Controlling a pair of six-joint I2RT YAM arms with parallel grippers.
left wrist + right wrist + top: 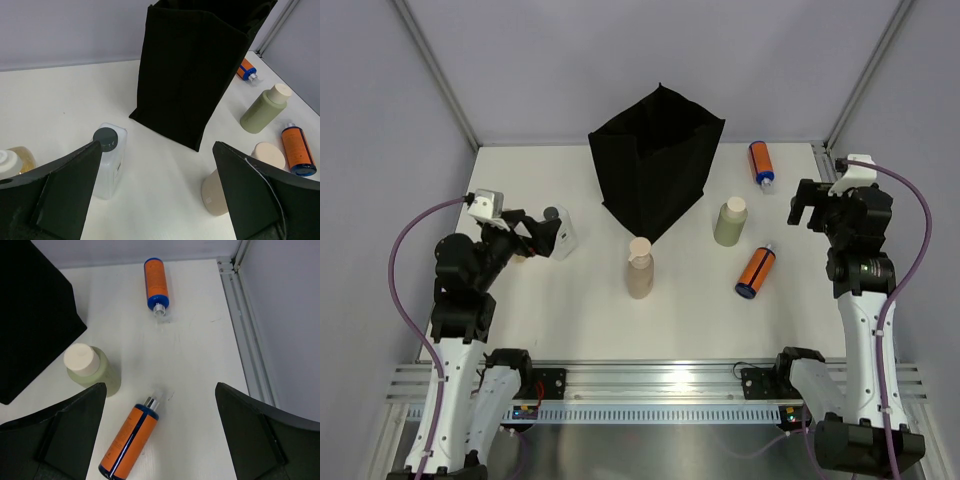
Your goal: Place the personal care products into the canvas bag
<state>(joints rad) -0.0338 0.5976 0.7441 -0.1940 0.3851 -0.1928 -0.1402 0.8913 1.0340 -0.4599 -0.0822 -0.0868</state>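
From above, the black bag (655, 165) is standing at the back of the bench (570, 320), the tan bottle (639, 268) just in front of it. The green bottle (730, 222) is standing and two orange bottles (756, 271) are lying to the bag's right. In the left wrist view, the left hand (157, 150) is gaping wide and the whitish bottle (110, 162) is standing left of the bag. In the right wrist view, the right hand (160, 386) is gaping wide too, gripping nothing.

the left arm's fingers (60, 192) and the right arm's fingers (57, 435) are spread wide, holding nothing.

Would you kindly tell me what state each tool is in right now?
Left tool: open, holding nothing.
Right tool: open, holding nothing.
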